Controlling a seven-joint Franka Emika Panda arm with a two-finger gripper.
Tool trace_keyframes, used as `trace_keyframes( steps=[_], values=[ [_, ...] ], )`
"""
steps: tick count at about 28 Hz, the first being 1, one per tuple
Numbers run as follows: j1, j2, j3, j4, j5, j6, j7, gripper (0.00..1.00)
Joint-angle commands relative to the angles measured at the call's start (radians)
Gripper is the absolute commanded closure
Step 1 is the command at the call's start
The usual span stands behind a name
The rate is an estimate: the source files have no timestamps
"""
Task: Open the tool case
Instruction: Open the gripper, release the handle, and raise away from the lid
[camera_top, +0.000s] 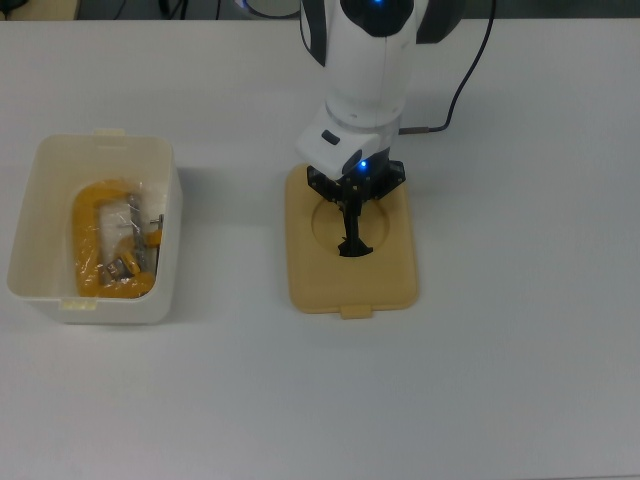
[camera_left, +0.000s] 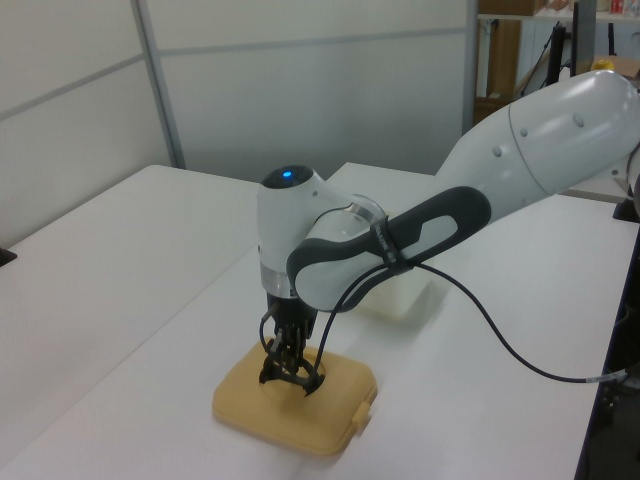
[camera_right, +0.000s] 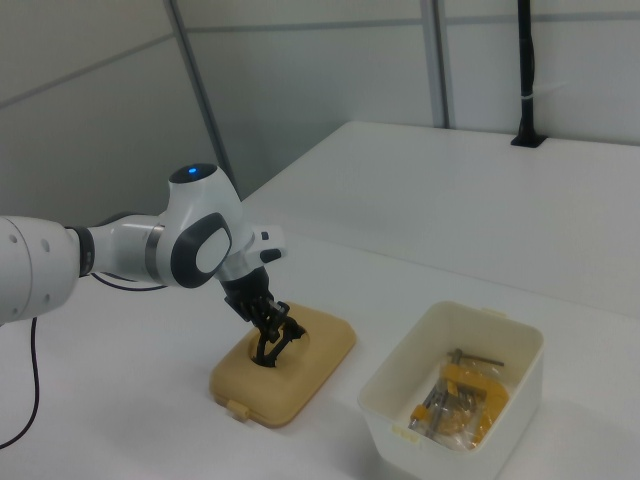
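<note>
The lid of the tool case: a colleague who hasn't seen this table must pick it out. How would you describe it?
On the white table, look under the gripper. The tan-yellow lid lies flat there, with a black handle in its round recess. Unlike the open white box on the top view's left, it holds no yellow clamp.

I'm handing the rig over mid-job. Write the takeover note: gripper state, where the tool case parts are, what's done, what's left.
Gripper: shut on the black handle in the lid's round recess.
Lid: tan-yellow, lying flat on the white table, apart from the box, on the top view's right of it, latch tab toward the bottom edge.
Box: white, open, at the top view's left, with a yellow clamp and metal parts inside.
Done: the case is open.
Left: probably release the handle and withdraw.
</note>
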Motion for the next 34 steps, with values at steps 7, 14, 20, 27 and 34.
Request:
trace_keyframes(
  steps=[7,14,20,27,34],
  values=[
    [0.021,0.014,-0.011,0.000,-0.035,0.026,0.052,0.94],
    [0.015,-0.003,-0.020,0.032,-0.035,-0.021,0.040,0.00],
    [-0.006,-0.038,-0.021,0.072,-0.034,-0.115,0.010,0.00],
    [-0.080,-0.176,-0.023,0.086,-0.028,-0.294,-0.089,0.00],
    [-0.221,-0.299,-0.026,0.089,-0.020,-0.426,-0.246,0.00]
  ],
)
